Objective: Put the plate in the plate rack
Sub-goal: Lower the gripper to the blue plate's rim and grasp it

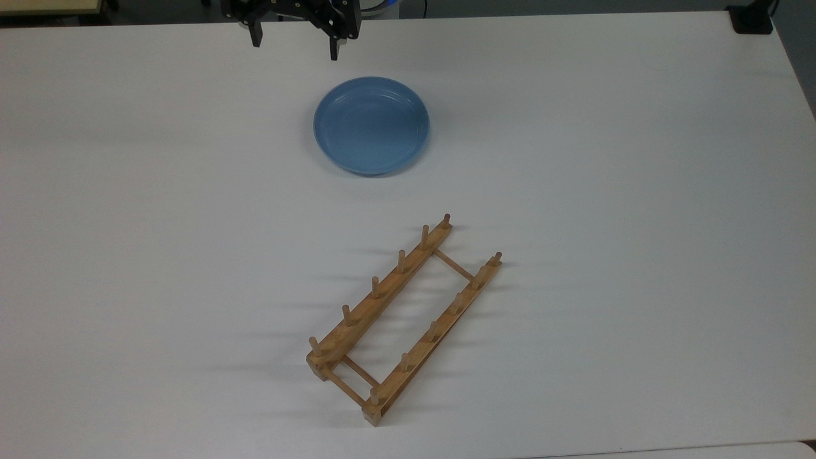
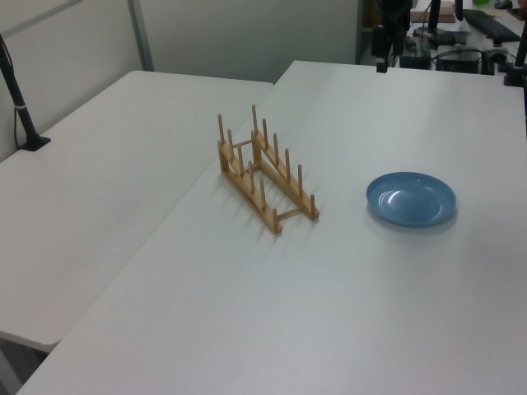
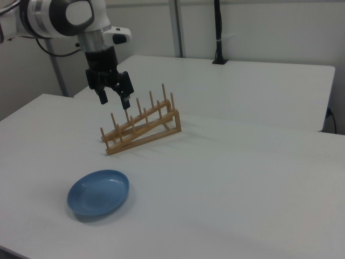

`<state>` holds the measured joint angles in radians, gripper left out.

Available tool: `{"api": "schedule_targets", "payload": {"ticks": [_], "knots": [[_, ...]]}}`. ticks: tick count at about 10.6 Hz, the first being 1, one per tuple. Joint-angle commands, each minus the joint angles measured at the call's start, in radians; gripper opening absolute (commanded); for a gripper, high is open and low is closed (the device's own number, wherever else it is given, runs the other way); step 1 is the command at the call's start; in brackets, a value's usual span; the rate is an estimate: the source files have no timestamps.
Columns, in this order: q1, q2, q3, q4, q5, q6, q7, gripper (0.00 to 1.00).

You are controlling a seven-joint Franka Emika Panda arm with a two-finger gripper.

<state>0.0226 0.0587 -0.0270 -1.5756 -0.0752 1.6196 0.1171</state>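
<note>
A round light-blue plate [image 1: 371, 125] [image 2: 411, 198] [image 3: 99, 192] lies flat on the white table [image 1: 605, 191]. The light-brown wooden plate rack [image 1: 398, 319] [image 2: 265, 173] [image 3: 141, 125] stands apart from it, holding nothing between its pegs. My gripper [image 1: 294, 43] [image 3: 114, 100] hangs open in the air at the top view's upper edge, to the upper left of the plate there. In the right view it hovers high above the table with nothing between its fingers. In the left view the gripper [image 2: 383, 58] appears at the far end of the table.
A second white table [image 2: 99, 189] adjoins along the rack's side, with a black post [image 2: 20, 103] [image 3: 218, 32] clamped to it. A dark object [image 1: 752, 19] sits at the top view's upper right corner. Open tabletop surrounds the plate and the rack.
</note>
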Motion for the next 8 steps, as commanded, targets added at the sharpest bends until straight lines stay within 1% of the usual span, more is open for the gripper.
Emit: {"api": "schedule_targets", "payload": {"ticks": [1,7,8], "knots": [[0.0,-0.017,-0.004,-0.02,0.014,0.014,0.006,1.0],[0.004,-0.01,-0.011,-0.02,0.012,0.02,0.003,1.0],[0.0,-0.007,-0.011,-0.024,0.011,0.023,-0.023,1.0]]}}
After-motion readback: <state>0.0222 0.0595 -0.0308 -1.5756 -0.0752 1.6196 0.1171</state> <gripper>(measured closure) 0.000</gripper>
